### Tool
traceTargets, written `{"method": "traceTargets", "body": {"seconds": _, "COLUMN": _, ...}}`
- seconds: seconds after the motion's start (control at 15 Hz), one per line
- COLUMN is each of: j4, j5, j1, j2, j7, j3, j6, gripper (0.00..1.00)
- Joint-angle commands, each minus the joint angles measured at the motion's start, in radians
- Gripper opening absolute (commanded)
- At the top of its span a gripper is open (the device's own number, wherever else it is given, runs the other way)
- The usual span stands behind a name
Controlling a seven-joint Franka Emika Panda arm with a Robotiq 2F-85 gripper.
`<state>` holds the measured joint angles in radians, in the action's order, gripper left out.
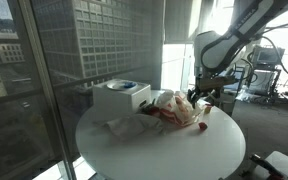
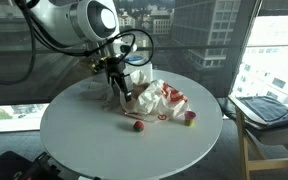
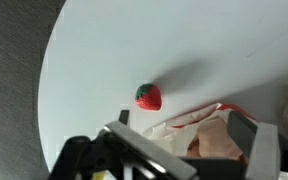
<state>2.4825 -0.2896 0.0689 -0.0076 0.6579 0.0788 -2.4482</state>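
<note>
In an exterior view, crumpled white-and-red plastic bag (image 1: 174, 108) lies mid round white table (image 1: 154, 150), black gripper (image 1: 202, 97) just above its right end. In an exterior view, small red toy strawberry (image 2: 137, 125) sits near side of bag. Wrist view alone shows jaws apart over bag edge. Bag likely light, soft, slippery: pinch a raised fold

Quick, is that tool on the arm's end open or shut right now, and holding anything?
Tool: open, jaws wide apart, holding nothing, right at the crumpled bag.
</note>
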Motion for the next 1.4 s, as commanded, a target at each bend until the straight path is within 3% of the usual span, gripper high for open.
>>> {"method": "traceTargets", "body": {"seconds": 0.0, "j4": 0.095, "j5": -0.052, "j1": -0.070, "j2": 0.025, "j7": 0.010, "j3": 0.002, "j6": -0.216, "gripper": 1.00}}
{"method": "traceTargets", "body": {"seconds": 0.4, "j4": 0.108, "j5": -0.259, "j1": -0.098, "j2": 0.184, "j7": 0.084, "j3": 0.069, "j6": -0.483, "gripper": 1.00}}
{"method": "traceTargets", "body": {"seconds": 0.93, "j4": 0.016, "j5": -0.446, "j1": -0.022, "j2": 0.391, "j7": 0.170, "j3": 0.207, "j6": -0.655, "gripper": 1.00}}
{"method": "traceTargets", "body": {"seconds": 1.0, "j4": 0.003, "j5": -0.456, "j1": -0.007, "j2": 0.404, "j7": 0.172, "j3": 0.222, "j6": -0.665, "gripper": 0.95}}
{"method": "traceTargets", "body": {"seconds": 1.07, "j4": -0.005, "j5": -0.461, "j1": 0.007, "j2": 0.414, "j7": 0.174, "j3": 0.236, "j6": -0.676, "gripper": 0.74}}
{"method": "traceTargets", "body": {"seconds": 1.2, "j4": -0.011, "j5": -0.454, "j1": 0.022, "j2": 0.424, "j7": 0.172, "j3": 0.241, "j6": -0.688, "gripper": 0.70}}
{"method": "traceTargets", "body": {"seconds": 1.33, "j4": -0.011, "j5": -0.444, "j1": 0.035, "j2": 0.433, "j7": 0.173, "j3": 0.243, "j6": -0.686, "gripper": 0.53}}
